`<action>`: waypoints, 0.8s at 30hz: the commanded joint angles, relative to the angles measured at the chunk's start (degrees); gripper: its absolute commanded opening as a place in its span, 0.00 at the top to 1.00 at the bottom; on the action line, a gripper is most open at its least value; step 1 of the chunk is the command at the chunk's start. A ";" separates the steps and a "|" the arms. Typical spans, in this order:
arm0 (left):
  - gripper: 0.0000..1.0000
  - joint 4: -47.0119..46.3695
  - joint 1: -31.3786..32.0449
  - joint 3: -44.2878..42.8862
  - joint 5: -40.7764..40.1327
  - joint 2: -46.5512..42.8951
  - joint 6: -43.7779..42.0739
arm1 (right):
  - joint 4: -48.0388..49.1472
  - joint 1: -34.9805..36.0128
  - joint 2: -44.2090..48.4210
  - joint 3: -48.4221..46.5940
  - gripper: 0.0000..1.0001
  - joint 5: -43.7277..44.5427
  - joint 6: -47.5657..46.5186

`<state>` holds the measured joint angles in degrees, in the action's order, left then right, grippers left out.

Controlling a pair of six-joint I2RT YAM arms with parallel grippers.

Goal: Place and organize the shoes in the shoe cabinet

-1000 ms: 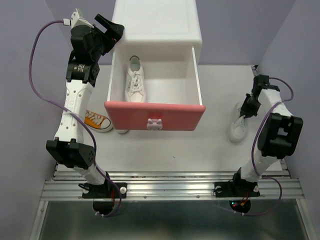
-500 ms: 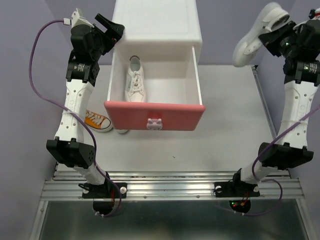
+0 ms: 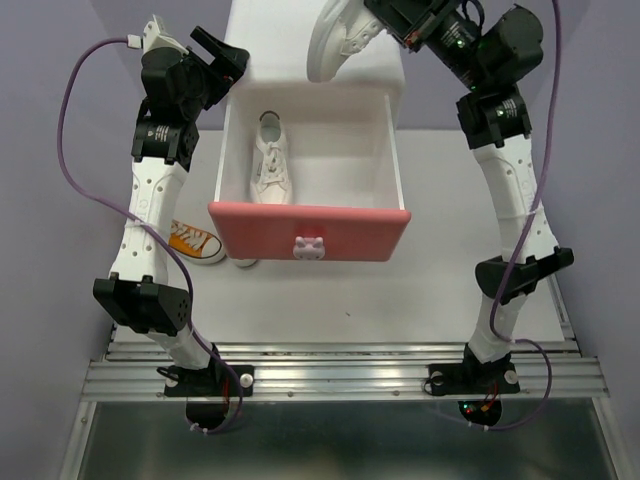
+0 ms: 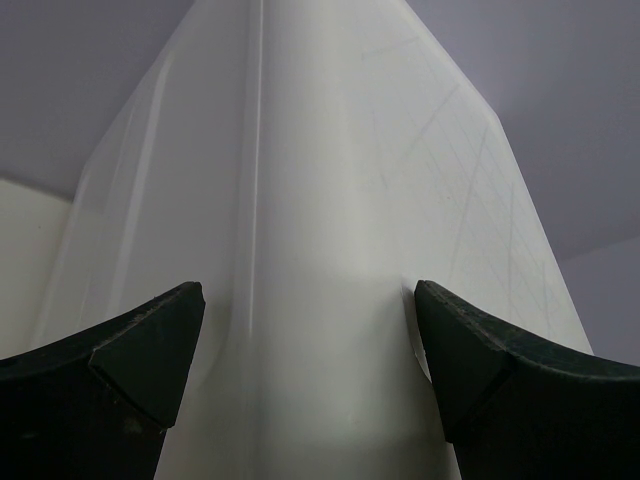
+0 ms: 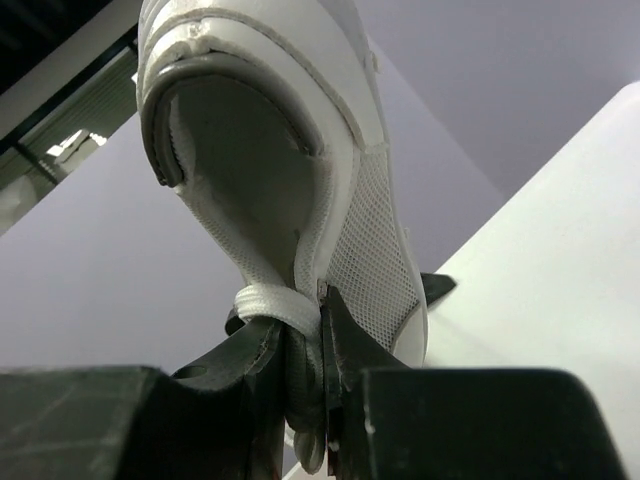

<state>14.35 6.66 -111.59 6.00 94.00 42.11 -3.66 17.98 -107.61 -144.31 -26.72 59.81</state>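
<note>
Held shoe: an all-white lace-up sneaker (image 3: pixel 340 40) hangs in the air, tilted, over the front right part of the cabinet top and just behind the open drawer.
Grip on it: the right fingers (image 5: pixel 350 350) are clenched on the shoe's laces, at the lower end of the opening. The wrist view looks up into the shoe's padded inside, with a white loop just beside the pinch.
Stowed shoe: the other white sneaker (image 3: pixel 270 160) lies in the left half of the open drawer, sole down. Its toe points toward the drawer front and its heel toward the cabinet.
Orange shoe: one orange sneaker with white laces (image 3: pixel 195 243) sits on the bench to the left of the drawer front, partly hidden behind the left arm.
Unclear bit: a small white piece (image 3: pixel 246 262) peeks out under the drawer's left front corner. I cannot tell what it is.
Drawer: the salmon-pink front (image 3: pixel 310 225) is pulled well out, with a bunny-shaped knob (image 3: pixel 310 246) at its middle. The right half of the drawer floor is bare.
Shoe cabinet: the white box (image 3: pixel 290 60) stands at the far side of the bench (image 3: pixel 440 280).
Left fingers: the pair (image 4: pixel 130 350) is spread wide, one on each side of the cabinet's front left corner edge. I cannot tell whether they touch it.
Arms: the right arm (image 3: pixel 510 190) reaches up and over toward the cabinet. The left arm (image 3: pixel 150 200) stretches along the left side.
</note>
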 commanded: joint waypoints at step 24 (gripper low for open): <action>0.04 18.00 -1.29 5.68 -3.80 5.41 -7.57 | -42.73 21.75 6.98 2.02 0.99 9.84 -26.67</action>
<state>13.76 6.66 -111.00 5.98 93.95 42.04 -42.98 39.68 -104.38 -138.82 -16.75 36.38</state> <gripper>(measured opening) 0.960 0.188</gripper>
